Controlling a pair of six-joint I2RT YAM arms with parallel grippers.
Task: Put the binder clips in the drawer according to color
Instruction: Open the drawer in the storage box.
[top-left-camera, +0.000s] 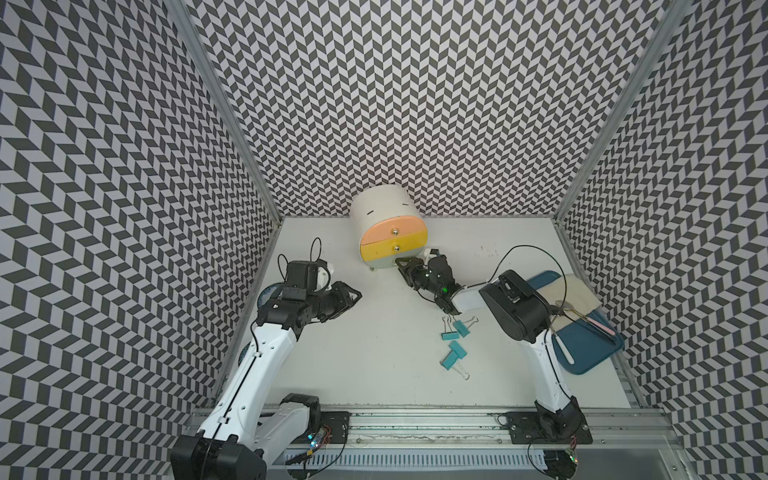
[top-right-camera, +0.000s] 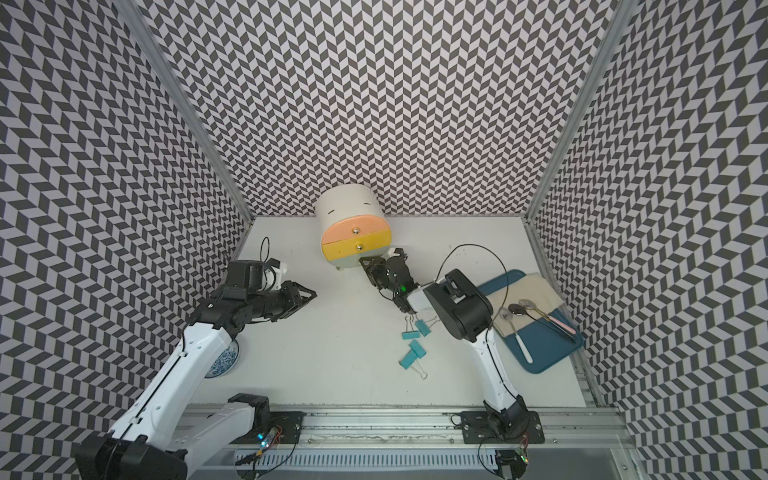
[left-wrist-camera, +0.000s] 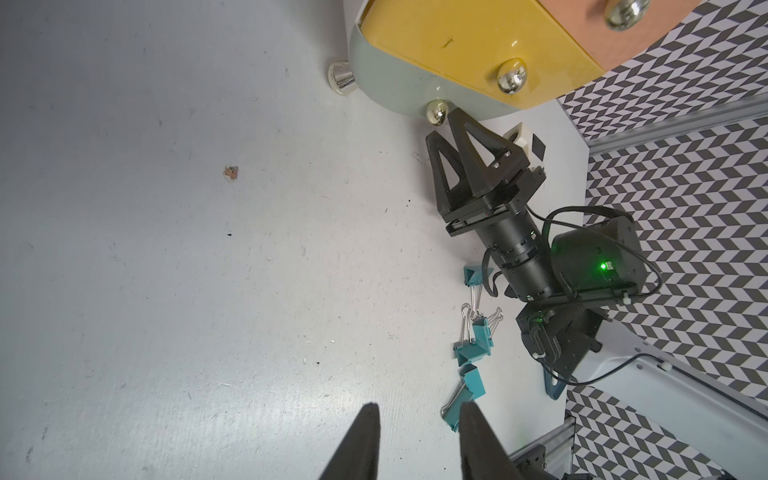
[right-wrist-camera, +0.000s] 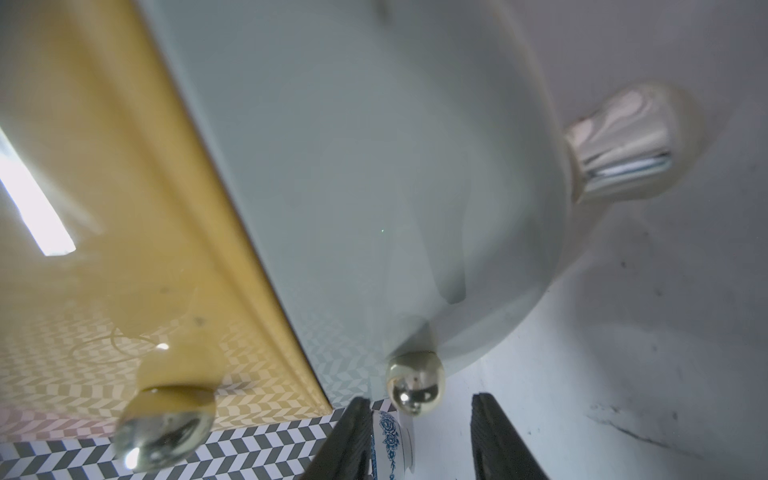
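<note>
The drawer cabinet stands at the back of the table, white with peach, yellow and pale grey fronts, all pushed in. My right gripper is open at the pale grey front. Its fingertips straddle that front's metal knob, with a gap on each side. Several teal binder clips lie loose on the table near the right forearm. My left gripper hovers open and empty over bare table at the left.
A blue tray with a cloth and spoons sits at the right edge, behind the right arm. A blue-and-white patterned bowl lies under the left forearm. Patterned walls close in the table on three sides.
</note>
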